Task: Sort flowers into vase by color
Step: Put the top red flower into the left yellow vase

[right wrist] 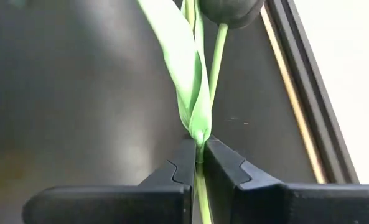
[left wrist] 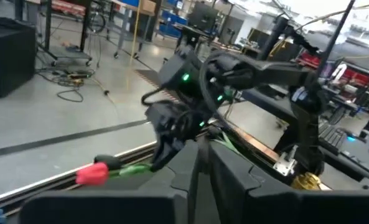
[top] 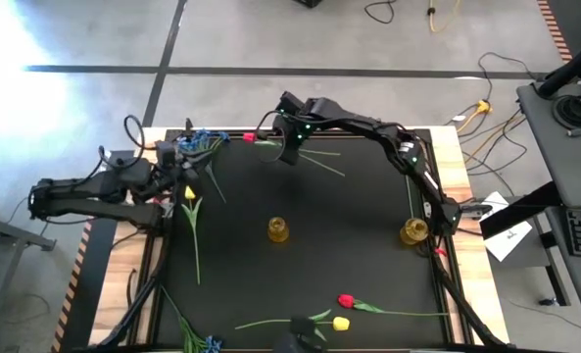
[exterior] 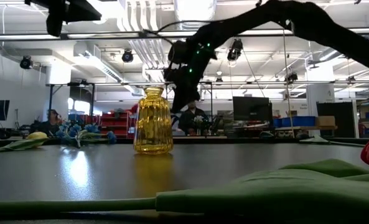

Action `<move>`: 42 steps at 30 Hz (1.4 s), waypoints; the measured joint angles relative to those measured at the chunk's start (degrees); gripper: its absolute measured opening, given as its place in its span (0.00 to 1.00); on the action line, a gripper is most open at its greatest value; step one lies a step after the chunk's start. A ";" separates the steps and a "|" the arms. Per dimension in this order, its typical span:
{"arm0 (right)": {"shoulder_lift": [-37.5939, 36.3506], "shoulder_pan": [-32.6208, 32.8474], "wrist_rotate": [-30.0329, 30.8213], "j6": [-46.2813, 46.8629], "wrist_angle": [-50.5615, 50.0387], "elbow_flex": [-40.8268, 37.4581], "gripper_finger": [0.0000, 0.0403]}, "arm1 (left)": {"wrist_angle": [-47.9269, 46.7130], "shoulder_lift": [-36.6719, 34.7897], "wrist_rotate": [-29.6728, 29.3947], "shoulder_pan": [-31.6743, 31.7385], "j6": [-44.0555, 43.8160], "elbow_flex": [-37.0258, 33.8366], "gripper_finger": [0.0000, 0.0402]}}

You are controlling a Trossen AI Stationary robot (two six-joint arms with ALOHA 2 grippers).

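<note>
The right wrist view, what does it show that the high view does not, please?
Only the right wrist view shows the right gripper shut on a green stem, its fingers meeting around it. Only the high view shows the two yellow vases, the left gripper at the table's far left corner, and other flowers scattered about. Both show the black table top.

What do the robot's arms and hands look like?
Both arms are black and thin, with bendy joints and black cables looping along them. The right arm has small green lights glowing near its wrist. The left arm is black too. Each hand has two flat, dark fingers with stepped, notched inner edges.
</note>
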 joint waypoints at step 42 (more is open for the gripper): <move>-7.88 5.76 4.77 -9.76 20.77 -31.83 0.25 | 3.36 4.33 10.87 8.83 4.55 -3.29 0.46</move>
